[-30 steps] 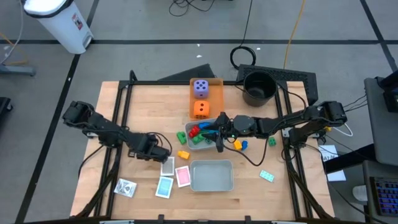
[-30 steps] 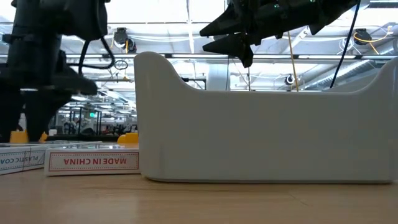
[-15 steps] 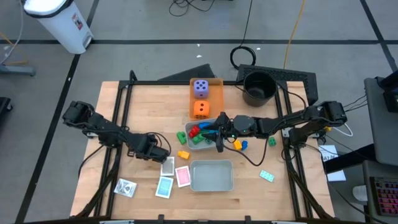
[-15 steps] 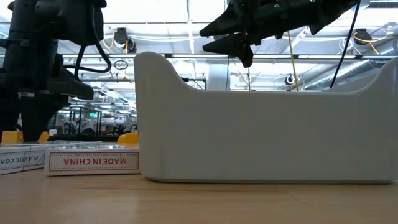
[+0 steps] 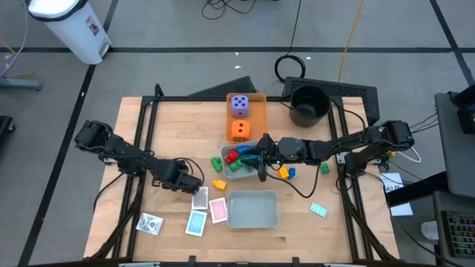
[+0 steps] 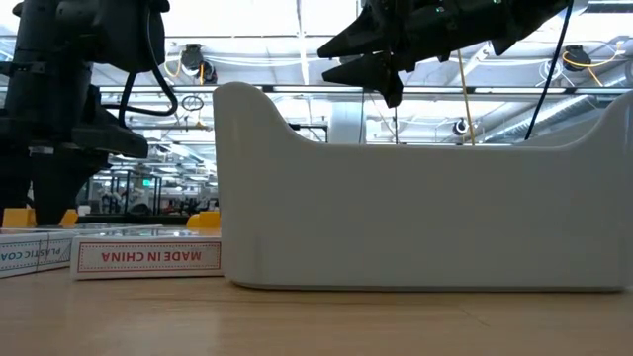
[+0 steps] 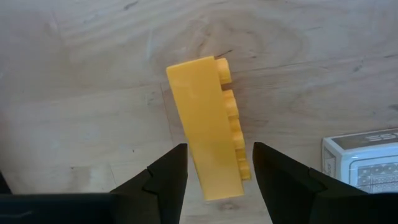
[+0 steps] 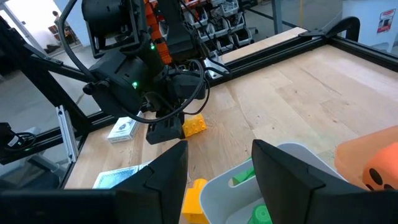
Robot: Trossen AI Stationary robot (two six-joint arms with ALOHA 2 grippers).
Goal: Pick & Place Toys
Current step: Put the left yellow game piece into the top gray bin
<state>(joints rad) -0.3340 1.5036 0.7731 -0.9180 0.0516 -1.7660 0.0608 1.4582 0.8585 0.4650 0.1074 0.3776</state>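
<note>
A yellow brick [image 7: 210, 124] lies on its side on the wood, also visible in the right wrist view [image 8: 194, 124]. My left gripper [image 7: 217, 162] [image 5: 191, 183] points down over it. Its open fingers stand on either side of the brick's near end, and the brick lies slightly askew between them. My right gripper [image 8: 221, 158] [image 5: 256, 158] hovers level and open above a grey tray [image 5: 236, 174] holding red, green and blue bricks. A purple die [image 5: 239, 104] and an orange die [image 5: 239, 130] sit on the orange tray [image 5: 257, 99]. My left gripper comes from above with one finger [image 7: 168, 180] on each long side of the yellow brick's end [image 7: 224, 186], which rests on the table. I cannot tell whether the fingers touch it.
A second grey tray [image 5: 252, 210] stands near the front edge. Card boxes lie left of it [image 5: 200, 198] [image 5: 218, 211] [image 5: 196, 222] [image 5: 151, 223]. Another yellow brick [image 5: 218, 185], loose bricks [image 5: 284, 172] [image 5: 324, 169] and a teal brick [image 5: 318, 210] lie around. A black pot [image 5: 308, 104] stands far right.
</note>
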